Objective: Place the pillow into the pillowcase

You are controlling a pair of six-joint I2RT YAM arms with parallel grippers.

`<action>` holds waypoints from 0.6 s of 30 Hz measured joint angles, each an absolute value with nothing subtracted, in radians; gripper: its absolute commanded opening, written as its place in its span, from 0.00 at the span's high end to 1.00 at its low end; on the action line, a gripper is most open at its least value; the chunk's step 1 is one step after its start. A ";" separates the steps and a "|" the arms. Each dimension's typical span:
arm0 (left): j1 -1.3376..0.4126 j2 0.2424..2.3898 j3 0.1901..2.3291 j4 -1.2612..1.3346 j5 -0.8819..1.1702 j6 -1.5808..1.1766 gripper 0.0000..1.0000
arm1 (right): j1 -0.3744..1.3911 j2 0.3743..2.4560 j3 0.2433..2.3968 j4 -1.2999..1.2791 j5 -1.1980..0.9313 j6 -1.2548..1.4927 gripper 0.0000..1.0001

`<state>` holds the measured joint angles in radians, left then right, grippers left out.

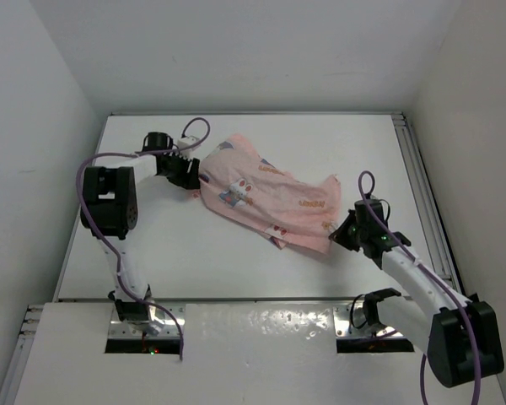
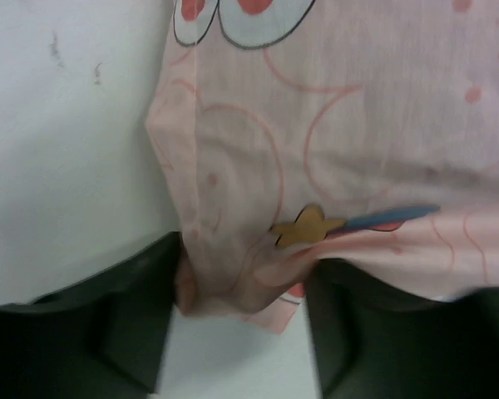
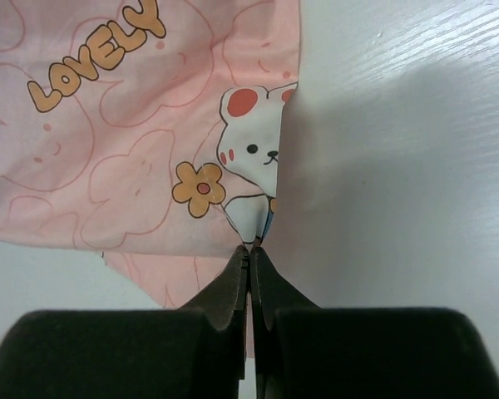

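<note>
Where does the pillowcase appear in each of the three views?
Top: pillowcase lies diagonally across the middle of the table.
Left wrist: pillowcase fills the upper right; a bunched corner sits between the left pincer fingers.
Right wrist: pillowcase is at upper left, its edge pinched in the shut right pincer.
Shared landmark: the white table beside the pink cloth.

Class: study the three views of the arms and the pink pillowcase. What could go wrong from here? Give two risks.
1. The right pincer is shut on only the very edge of the pillowcase, so a pull could slip the cloth free.
2. The left pincer stands open around a bunched corner. If it closes there, it may clamp the layers together instead of one.
</note>
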<state>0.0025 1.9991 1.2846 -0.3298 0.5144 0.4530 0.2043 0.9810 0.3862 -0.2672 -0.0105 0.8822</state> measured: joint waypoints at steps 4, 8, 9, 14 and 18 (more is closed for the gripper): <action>-0.010 2.070 1.363 -0.348 0.548 0.394 1.00 | 0.199 0.962 0.387 -0.274 -0.002 0.883 1.00; -0.004 2.081 1.377 -0.380 0.582 0.372 1.00 | 0.185 0.949 0.393 -0.277 0.002 0.882 1.00; 0.002 2.080 1.377 -0.395 0.593 0.373 1.00 | 0.181 0.949 0.395 -0.279 0.003 0.881 1.00; 0.060 2.038 1.401 -0.581 0.601 0.442 1.00 | 0.137 0.950 0.433 -0.302 -0.005 0.853 1.00; 0.101 1.982 1.548 -0.779 0.521 0.582 1.00 | 0.080 0.989 0.584 -0.333 -0.004 0.791 1.00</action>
<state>0.1013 1.9823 1.5478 -0.7792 0.5209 0.5816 0.0799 0.9886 0.5842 -0.3332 -0.0044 0.7910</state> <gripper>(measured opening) 0.074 0.002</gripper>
